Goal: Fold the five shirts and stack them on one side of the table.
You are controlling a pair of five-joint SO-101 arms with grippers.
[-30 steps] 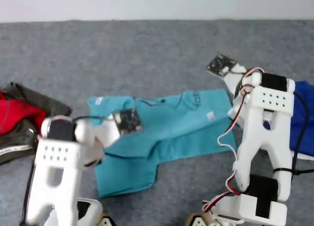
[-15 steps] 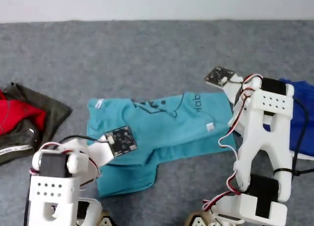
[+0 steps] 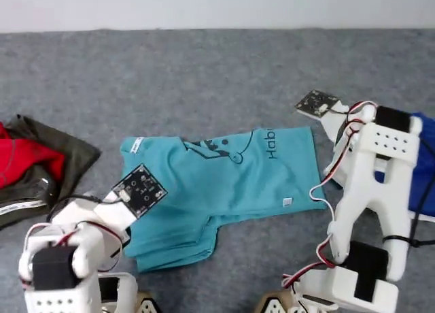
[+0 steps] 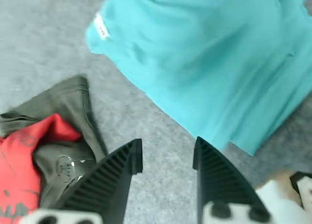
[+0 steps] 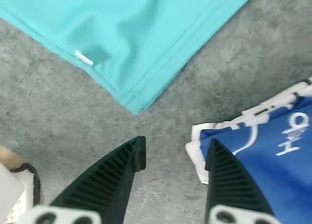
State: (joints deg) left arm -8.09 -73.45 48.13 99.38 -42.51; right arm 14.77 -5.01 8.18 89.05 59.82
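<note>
Nearest the camera stand two arms, the left arm [image 3: 75, 238] and the right arm [image 3: 374, 184], one at each side of the table [image 3: 204, 75]. The left jaws are spread and hold nothing, above bare table between the teal shirt [image 3: 224, 177] and the olive shirt [image 3: 68, 146]. The right jaws are also spread and hold nothing, above bare table between the teal shirt's hem corner and the blue shirt [image 3: 425, 170]. Five shirts can be counted: one teal, one olive, one red, one blue, one white. The teal shirt lies between the arms in the middle of the table, laid sideways with its collar end toward the left arm and its hem toward the right arm; a sleeve [image 3: 177, 245] sticks out on the near side. It carries two small white labels, a collar tag [image 3: 136, 143] and a hem tag [image 3: 287, 203], plus a dark drawing and dark lettering on the chest. The red shirt [image 3: 27, 156] lies crumpled on the olive one at the table's left edge. The blue shirt at the right edge has a white shirt under it and white lettering.
</note>
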